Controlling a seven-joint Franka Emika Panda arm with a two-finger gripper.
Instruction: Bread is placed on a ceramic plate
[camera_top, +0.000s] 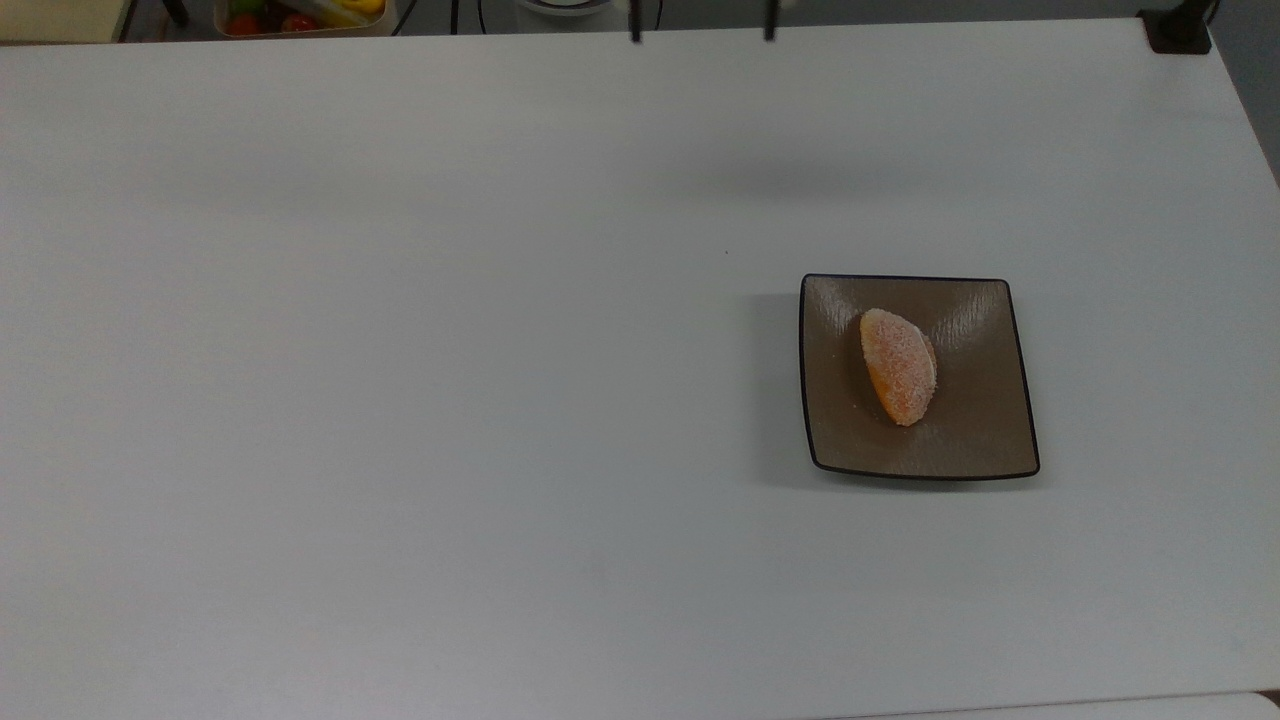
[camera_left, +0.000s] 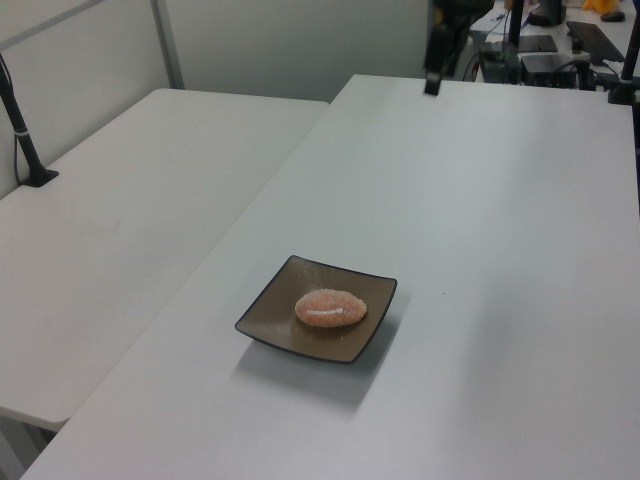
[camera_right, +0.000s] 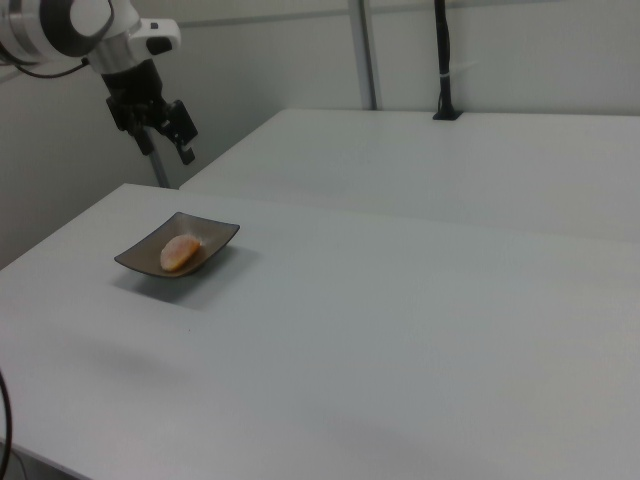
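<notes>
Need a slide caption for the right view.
Bread rests on the ceramic plate; open pincer raised clear above the table.

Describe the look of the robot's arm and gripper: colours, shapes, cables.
In the right view, the arm is glossy white with rounded segments and dark grey-black joint covers. A white boxy block sits at the wrist, and a thin dark cable trails from it. The gripper is black and angular, with two slim fingers; their tips show in the top view.

The gripper (camera_top: 701, 30) (two fingertips showing) is cut off at the top view's upper edge.
</notes>
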